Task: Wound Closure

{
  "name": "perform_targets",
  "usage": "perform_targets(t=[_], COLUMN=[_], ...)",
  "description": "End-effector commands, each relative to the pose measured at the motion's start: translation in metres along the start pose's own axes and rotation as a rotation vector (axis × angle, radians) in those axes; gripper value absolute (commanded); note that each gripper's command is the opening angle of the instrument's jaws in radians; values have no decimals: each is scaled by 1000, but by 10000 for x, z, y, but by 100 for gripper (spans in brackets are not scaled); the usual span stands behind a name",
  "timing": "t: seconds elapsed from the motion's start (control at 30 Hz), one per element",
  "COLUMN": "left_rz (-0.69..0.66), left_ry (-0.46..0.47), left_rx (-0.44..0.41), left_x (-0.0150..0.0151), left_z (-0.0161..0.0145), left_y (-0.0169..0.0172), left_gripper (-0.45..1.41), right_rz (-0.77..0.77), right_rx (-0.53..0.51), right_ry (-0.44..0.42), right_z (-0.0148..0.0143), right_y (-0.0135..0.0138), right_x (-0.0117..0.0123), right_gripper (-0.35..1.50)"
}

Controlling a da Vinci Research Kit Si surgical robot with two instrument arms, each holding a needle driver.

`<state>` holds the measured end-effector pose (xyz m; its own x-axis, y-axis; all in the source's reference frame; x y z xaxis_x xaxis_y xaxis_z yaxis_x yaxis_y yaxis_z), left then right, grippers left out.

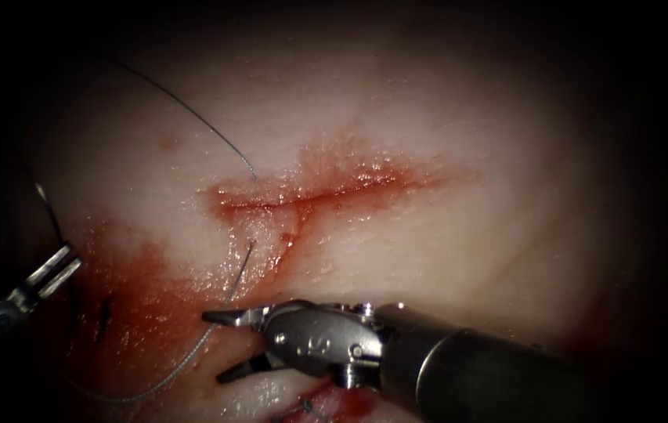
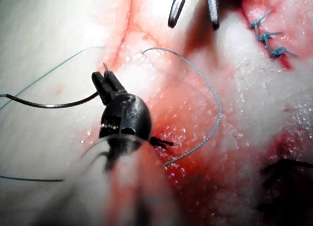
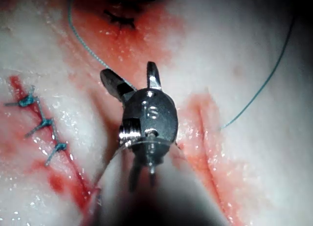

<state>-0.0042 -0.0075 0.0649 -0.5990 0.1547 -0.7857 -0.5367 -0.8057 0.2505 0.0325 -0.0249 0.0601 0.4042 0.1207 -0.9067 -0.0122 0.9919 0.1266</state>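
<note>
— What did the bench look like, biggest thing first?

— The tissue (image 1: 427,117), pale, wet and glossy, with the cut (image 1: 310,196) a shallow red line ahead of the right tool (image 1: 228,345). Red fluid (image 1: 130,298) pooled between the two tools. That right tool stood released, jaws spread, grasping nothing, the thread (image 1: 216,321) crossing just off its tips.

— And the left tool (image 1: 59,266)?

— Clenched on the needle (image 2: 54,104), a thin dark curve, gripped near one end, the rest arcing away from its jaws, clear of the tissue. Thread entered the tissue at the cut, beyond the right tool's tips.

— Any worry?

— I judged the slack loop might snag on those spread jaws, and a tug could tear the soft wound edge. Finished blue stitches (image 3: 41,121) sat beside the right tool.
</note>
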Motion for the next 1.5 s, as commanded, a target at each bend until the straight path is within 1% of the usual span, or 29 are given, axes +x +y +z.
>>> perform_targets(t=[0.03, 0.17, 0.27, 0.37, 0.5, 0.63, 0.7, 0.73, 0.77, 0.8, 0.83, 0.87, 0.97, 1.13, 1.23, 1.33, 1.43, 1.5], left_rz=[0, 0, 0, 0, 0, 0, 1, 1, 1, 1, 1, 1, 1, 2, 2, 2, 2, 2], left_ry=[2, 2, 1, 0, 0, 0, -1, -1, -2, -2, -2, -5, -5, -4, -3, -1, 1, 0], left_rx=[2, 3, 5, 6, 6, 9, 11, 12, 12, 13, 13, 15, 16, 16, 17, 16, 16, 16], left_x=[-1, -1, 0, 0, 0, 0, 0, 1, 1, 1, 1, 1, 1, 0, 0, 0, 0, 0], left_z=[9, 10, 12, 13, 13, 14, 15, 15, 15, 15, 15, 16, 15, 16, 16, 17, 18, 18], left_y=[0, 0, 1, 2, 2, 4, 6, 7, 7, 7, 8, 8, 8, 9, 9, 11, 11, 12], left_gripper=[-45, -45, -45, -45, -45, -45, -45, -45, -45, -45, -45, -45, -45, -45, -45, -45, -45, -45], right_rz=[-10, -10, -25, -43, -70, -85, -94, -83, -84, -85, -86, -85, -78, -93, -102, -111, -97, -87], right_rx=[-9, -29, -38, -16, -3, -12, -17, -18, -20, -23, -20, -16, -13, 7, 34, 59, 81, 98], right_ry=[-3, -13, -38, -23, -73, -84, -86, -90, -87, -82, -77, -74, -77, -61, -45, -44, -32, -40], right_z=[7, 10, 21, 34, 51, 64, 69, 71, 72, 72, 71, 69, 64, 55, 49, 44, 41, 39], right_y=[21, 39, 47, 54, 61, 67, 68, 69, 69, 69, 67, 67, 65, 50, 35, 15, -7, -23], right_x=[-11, -34, -55, -80, -112, -131, -135, -137, -137, -137, -137, -136, -133, -130, -125, -115, -101, -90], right_gripper=[111, 111, 118, 116, 116, 116, 114, 103, 86, 57, -12, -35, -35, -35, -35, -35, -35, -35])
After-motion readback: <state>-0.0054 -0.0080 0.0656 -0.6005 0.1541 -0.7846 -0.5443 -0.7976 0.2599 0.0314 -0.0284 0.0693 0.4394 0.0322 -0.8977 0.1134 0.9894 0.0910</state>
